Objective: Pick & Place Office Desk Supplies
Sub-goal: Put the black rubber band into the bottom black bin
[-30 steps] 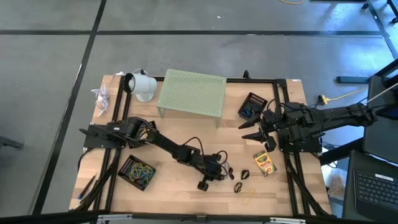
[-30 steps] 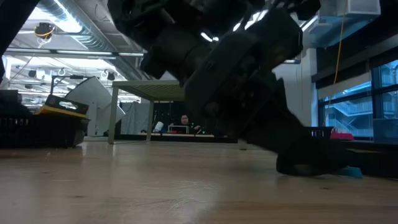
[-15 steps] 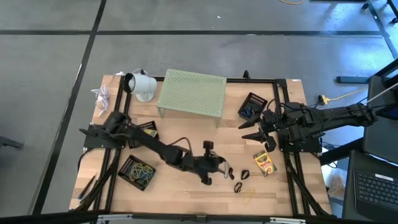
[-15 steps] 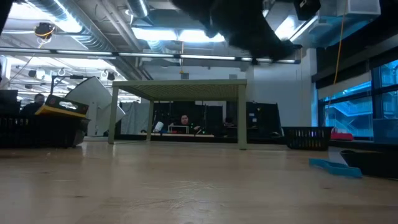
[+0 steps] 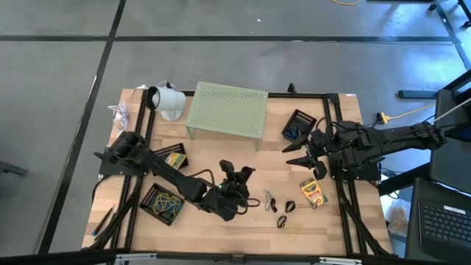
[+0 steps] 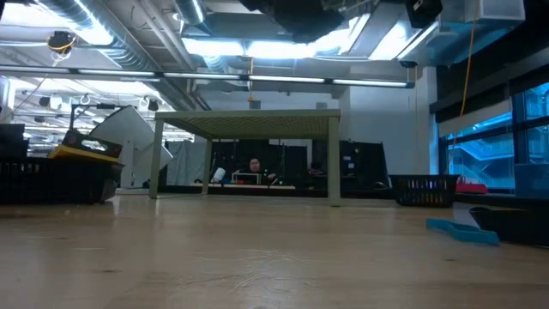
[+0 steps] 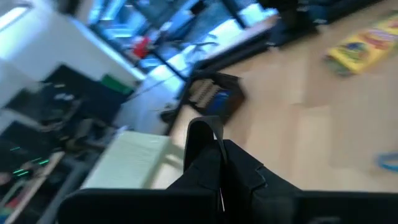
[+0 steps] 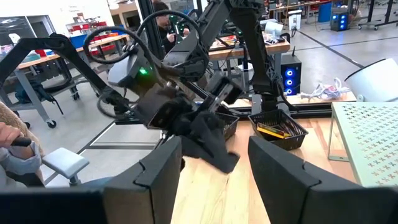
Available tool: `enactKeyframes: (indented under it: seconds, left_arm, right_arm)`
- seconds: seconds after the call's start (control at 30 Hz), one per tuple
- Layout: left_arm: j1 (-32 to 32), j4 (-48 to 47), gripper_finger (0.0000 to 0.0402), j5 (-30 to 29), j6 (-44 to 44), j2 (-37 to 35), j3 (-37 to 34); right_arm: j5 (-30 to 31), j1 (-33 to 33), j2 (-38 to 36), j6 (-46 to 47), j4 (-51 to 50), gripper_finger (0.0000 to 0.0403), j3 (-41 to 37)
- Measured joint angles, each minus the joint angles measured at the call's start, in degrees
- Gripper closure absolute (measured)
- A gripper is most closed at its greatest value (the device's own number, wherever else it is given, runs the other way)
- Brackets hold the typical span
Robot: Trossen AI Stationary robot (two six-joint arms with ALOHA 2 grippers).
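Binder clips (image 5: 281,211), three loose, one crayon box (image 5: 313,193), left hand (image 5: 237,174) closed empty, right hand (image 5: 300,157) wide.

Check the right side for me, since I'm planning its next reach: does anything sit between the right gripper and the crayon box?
Nothing visible does. The right gripper hovers open, and bare table separates it from the crayon box just beyond.

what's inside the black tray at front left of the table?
The black tray holds a tangle of rubber bands, yellow, blue and green. Along one edge runs a row of slots. Anything beneath the bands is covered.
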Motion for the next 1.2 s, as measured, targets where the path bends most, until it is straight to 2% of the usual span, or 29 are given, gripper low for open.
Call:
enactKeyframes:
  seconds: [0.3,0.4,0.53,0.67,0.77,0.87,1.03,1.2]
  left_arm:
    - [1.3,-5.4,0.0399,16.3,-9.0,0.0,0.0]
    - [1.8,-9.0,0.0398,20.5,-13.5,0.0,0.0]
    - [2.1,-16.3,0.0399,30.4,-19.0,0.0,0.0]
    - [2.2,-28.6,0.0398,42.4,-25.6,-0.5,0.0]
    - [1.8,-38.4,0.0399,51.8,-33.8,-2.2,0.0]
    - [0.7,-48.3,0.0399,58.6,-42.7,-4.4,0.0]
    - [-3.5,-65.2,0.0398,66.2,-56.4,-8.2,0.1]
    - [-9.5,-81.4,0.0398,68.1,-65.5,-10.4,-0.1]
  right_arm:
    - [0.0,0.0,0.0,0.0,0.0,0.0211,0.0]
    - [0.0,0.0,0.0,0.0,0.0,0.0211,0.0]
    - [0.0,0.0,0.0,0.0,0.0,0.0211,0.0]
    - [0.0,0.0,0.0,0.0,0.0,0.0211,0.0]
    - [0.0,0.0,0.0,0.0,0.0,0.0211,0.0]
    - [0.0,0.0,0.0,0.0,0.0,0.0212,0.0]
    - [0.0,0.0,0.0,0.0,0.0,0.0212,0.0]
    - [0.0,0.0,0.0,0.0,0.0,0.0212,0.0]
